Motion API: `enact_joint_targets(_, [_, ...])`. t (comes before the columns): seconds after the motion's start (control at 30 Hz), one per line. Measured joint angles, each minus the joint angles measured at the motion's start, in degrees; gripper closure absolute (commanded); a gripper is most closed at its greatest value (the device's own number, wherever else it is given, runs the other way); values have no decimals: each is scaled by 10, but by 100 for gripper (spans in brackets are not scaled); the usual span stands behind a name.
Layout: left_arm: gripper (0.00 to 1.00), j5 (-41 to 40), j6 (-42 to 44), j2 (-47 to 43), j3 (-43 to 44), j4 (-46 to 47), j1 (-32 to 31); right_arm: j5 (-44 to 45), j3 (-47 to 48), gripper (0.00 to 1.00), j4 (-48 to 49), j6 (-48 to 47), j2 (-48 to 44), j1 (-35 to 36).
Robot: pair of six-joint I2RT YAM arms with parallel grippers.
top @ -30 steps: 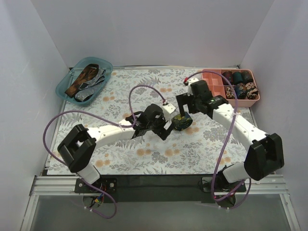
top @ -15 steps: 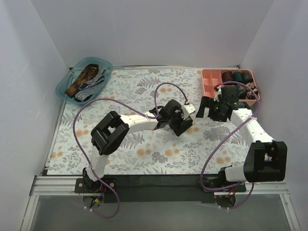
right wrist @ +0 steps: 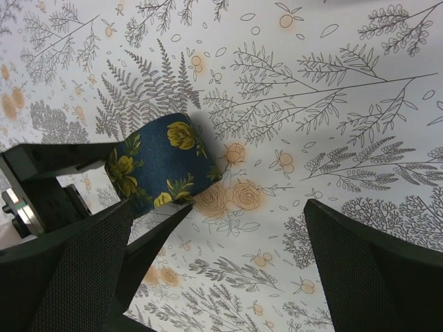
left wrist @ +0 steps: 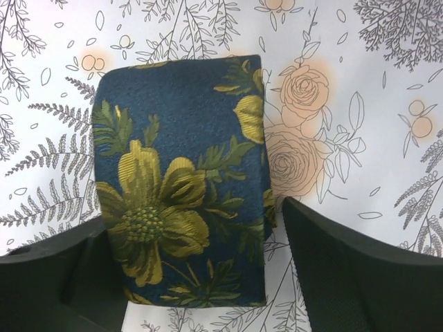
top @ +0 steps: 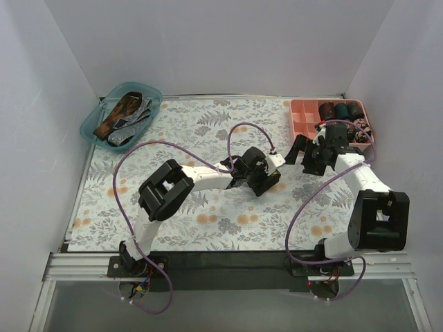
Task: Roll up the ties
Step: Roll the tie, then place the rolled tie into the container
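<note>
A rolled navy tie with yellow flowers lies as a coil on the floral tablecloth at mid-table. My left gripper straddles it. Its left finger rests against the coil's side, and a thin gap separates the right finger from the fabric. From above, the left gripper covers the coil. In the right wrist view the coil shows between the left gripper's black fingers. My right gripper hangs open and empty just right of it, and in the top view the right gripper sits near the pink tray.
A teal basin at the back left holds several unrolled ties. A pink divided tray at the back right holds several rolled ties. Purple cables loop over both arms. White walls enclose the table.
My left arm reached right onto the navy coil and its jaws narrowed around it. My right gripper drew back from the coil to the right, toward the pink tray.
</note>
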Motion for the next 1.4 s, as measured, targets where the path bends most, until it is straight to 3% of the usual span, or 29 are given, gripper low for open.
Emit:
enact_joint_targets(0.17, [50, 3, 0, -3, -19, 31, -1, -29, -1, 4, 24, 11, 39, -3])
enact_joint_targets(0.27, [55, 5, 3, -9, -38, 56, -2, -59, -5, 3, 45, 12, 57, -3])
enact_joint_targets(0.53, [55, 13, 12, -14, -59, 85, -3, -159, -16, 3, 98, -3, 110, -3])
enact_joint_targets(0.97, [54, 28, 16, -14, -63, 96, -2, -292, -36, 15, 159, -56, 189, 3])
enact_joint_targets(1.27, [54, 41, 18, -14, -65, 101, 0, -369, -35, 31, 201, -73, 238, 8])
enact_joint_targets(1.33, [54, 43, 18, -13, -65, 101, 0, -376, -35, 42, 210, -77, 246, 14])
enact_joint_targets(1.4, [54, 45, 18, -13, -65, 101, 1, -374, -35, 61, 213, -81, 253, 18])
